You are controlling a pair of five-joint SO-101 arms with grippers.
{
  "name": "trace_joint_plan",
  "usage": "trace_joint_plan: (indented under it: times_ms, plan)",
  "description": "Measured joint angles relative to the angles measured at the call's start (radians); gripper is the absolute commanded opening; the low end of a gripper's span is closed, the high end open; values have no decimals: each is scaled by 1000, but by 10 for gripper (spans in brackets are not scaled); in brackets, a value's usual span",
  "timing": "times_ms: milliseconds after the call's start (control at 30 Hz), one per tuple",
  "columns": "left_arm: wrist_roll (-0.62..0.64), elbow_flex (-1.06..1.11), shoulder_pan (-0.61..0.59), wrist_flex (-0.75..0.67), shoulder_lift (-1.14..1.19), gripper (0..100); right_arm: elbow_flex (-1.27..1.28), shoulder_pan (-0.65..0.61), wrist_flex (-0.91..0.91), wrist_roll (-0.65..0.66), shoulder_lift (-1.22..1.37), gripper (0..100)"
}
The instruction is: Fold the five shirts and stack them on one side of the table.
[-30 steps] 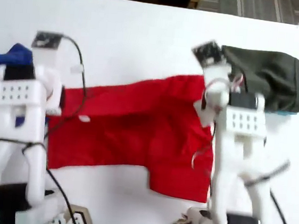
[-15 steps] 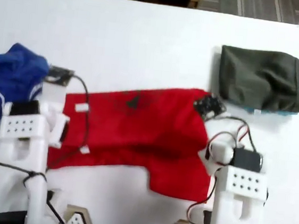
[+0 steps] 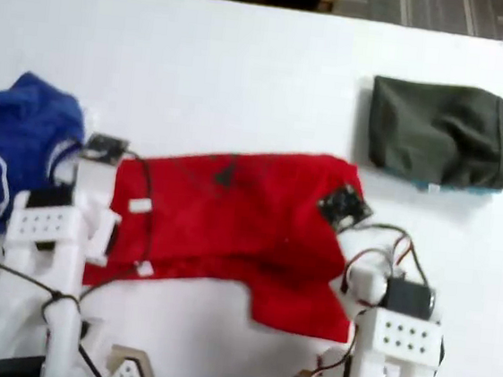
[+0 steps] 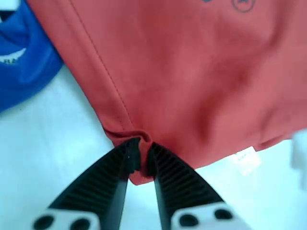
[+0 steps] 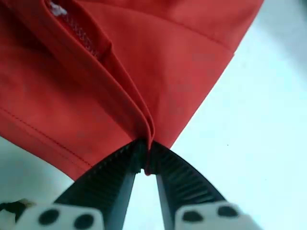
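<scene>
I'm seeing a white surface, floor beyond. The red shirt is lying long axis left-right, left jaws and right jaws each pinching an end.

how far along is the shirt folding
Done: a green shirt lies folded at the far right of the table, a turquoise edge under it hinting at another. In hand: the red shirt, partly doubled over, with the left jaws and right jaws each shut on an edge. Left: finishing and stacking the red one, then the blue shirt, crumpled at the left side.
</scene>
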Motion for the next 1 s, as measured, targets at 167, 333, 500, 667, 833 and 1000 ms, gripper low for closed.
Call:
trace_joint_plan:
  times_ms: [167, 333, 500, 667, 833, 1000]
  plan:
    - [0, -52, 0, 74, 0, 25, -72, 0, 106, 2, -49, 20]
    - [0, -52, 0, 86, 0, 25, -75, 0, 135, 2, -51, 20]
    - [-9, -43, 0, 77, 0, 25, -2, 0, 135, 89, -51, 20]
    - [-9, 11, 0, 26, 0, 25, 25, 18, 135, 129, -51, 19]
    - [-9, 11, 0, 20, -2, 28, 32, 18, 135, 132, -51, 21]
    - [-9, 12, 0, 20, -2, 118, 32, 18, 135, 132, -51, 118]
